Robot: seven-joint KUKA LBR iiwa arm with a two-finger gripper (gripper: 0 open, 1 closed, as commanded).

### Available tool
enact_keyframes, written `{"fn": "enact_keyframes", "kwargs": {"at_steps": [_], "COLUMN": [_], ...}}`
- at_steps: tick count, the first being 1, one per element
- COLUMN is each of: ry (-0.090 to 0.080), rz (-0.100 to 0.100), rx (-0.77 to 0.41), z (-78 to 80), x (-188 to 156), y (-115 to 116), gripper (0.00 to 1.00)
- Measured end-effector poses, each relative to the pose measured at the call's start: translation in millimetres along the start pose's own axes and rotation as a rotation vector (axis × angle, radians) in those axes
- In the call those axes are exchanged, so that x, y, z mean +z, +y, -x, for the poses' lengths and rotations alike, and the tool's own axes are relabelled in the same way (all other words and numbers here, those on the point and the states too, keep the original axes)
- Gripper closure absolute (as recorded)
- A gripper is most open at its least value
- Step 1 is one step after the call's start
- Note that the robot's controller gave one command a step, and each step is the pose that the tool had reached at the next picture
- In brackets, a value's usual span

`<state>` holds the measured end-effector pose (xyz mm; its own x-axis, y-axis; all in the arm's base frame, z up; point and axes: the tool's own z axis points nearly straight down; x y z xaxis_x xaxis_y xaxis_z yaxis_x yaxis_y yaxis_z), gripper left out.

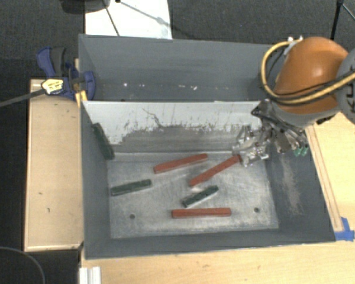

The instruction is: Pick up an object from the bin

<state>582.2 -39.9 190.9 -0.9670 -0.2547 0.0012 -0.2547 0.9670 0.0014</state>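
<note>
Gripper (249, 151) is at the upper-right end of a red stick (213, 171) lying slantwise mid-floor in the bin (177, 76); open or closed, can't tell. Stick looks thin, stiff, light, prob. smooth (could pivot if pinched at the tip). Better hold: across its narrow width, nearer the middle. Green stick (200, 197) lies near, just below, so approx. no room to slide that way.

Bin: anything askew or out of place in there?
One dark green flat stick rests up against the left wall of the grey metal bin, off the floor where the other sticks lie flat. No spill or damage visible.
</note>
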Motion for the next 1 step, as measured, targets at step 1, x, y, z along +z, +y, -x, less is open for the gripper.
{"fn": "enact_keyframes", "kwargs": {"at_steps": [1], "ry": [-0.006], "rz": [-0.003], "rx": [-0.002], "z": [6.6], "x": [-37.0], "y": [21.4], "gripper": [1.0]}}
